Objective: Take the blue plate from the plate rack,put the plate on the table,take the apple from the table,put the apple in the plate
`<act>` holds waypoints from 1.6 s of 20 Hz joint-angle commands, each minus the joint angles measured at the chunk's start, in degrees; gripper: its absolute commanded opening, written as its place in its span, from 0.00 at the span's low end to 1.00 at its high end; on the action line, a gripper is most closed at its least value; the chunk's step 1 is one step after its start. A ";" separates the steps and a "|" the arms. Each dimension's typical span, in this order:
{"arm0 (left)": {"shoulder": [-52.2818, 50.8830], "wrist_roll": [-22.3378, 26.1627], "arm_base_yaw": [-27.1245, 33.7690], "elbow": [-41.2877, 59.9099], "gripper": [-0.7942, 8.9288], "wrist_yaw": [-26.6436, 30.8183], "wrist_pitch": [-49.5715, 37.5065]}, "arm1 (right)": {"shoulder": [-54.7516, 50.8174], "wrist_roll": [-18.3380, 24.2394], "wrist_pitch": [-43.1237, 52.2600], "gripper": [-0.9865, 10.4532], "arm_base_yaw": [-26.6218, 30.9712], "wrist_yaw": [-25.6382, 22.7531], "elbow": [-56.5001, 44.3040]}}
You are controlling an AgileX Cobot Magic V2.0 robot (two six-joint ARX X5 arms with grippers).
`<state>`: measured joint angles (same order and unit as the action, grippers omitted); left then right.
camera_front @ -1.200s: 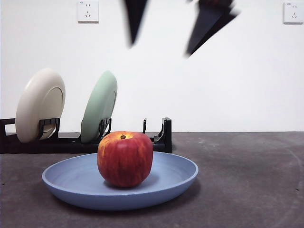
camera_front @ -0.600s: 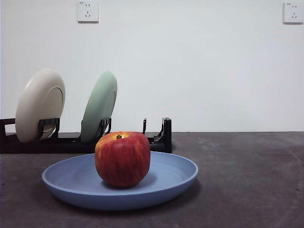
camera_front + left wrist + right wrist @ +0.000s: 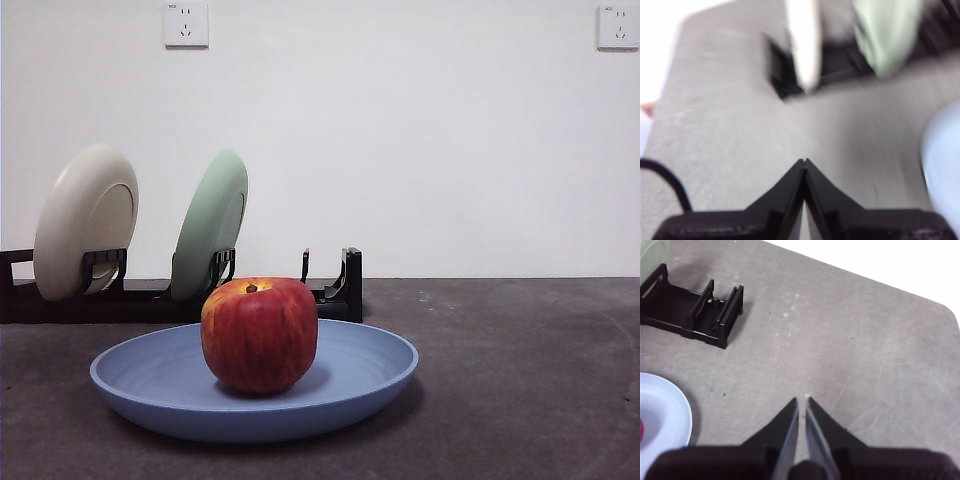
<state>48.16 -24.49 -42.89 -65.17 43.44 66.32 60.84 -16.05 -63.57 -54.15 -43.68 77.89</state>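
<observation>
The red apple [image 3: 260, 335] sits upright in the middle of the blue plate [image 3: 360, 385], which lies flat on the dark grey table [image 3: 520, 380] in front of the plate rack [image 3: 335, 295]. Neither gripper shows in the front view. My left gripper [image 3: 804, 162] is shut and empty above bare table near the rack's end [image 3: 785, 75]; the plate's rim [image 3: 942, 165] shows at the side, blurred. My right gripper [image 3: 802, 401] is shut and empty above bare table, with the plate [image 3: 662, 415] and the rack's empty end [image 3: 695, 307] off to one side.
A cream plate [image 3: 85, 220] and a pale green plate [image 3: 210, 225] stand upright in the rack. The rack's right slots are empty. A white wall with two sockets [image 3: 186, 23] stands behind the table.
The two dark jaw tips at the top of the front view one second ago have left the picture. The apple has shifted slightly left in the plate and settled.
</observation>
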 commanded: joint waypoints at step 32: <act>-45.66 22.95 38.16 64.72 0.08 -40.68 -57.00 | 0.04 -0.70 0.07 0.11 -0.15 -0.24 -0.04</act>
<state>2.74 -1.08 -4.91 -1.02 3.03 9.41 60.84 -16.08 -63.61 -54.15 -43.68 77.89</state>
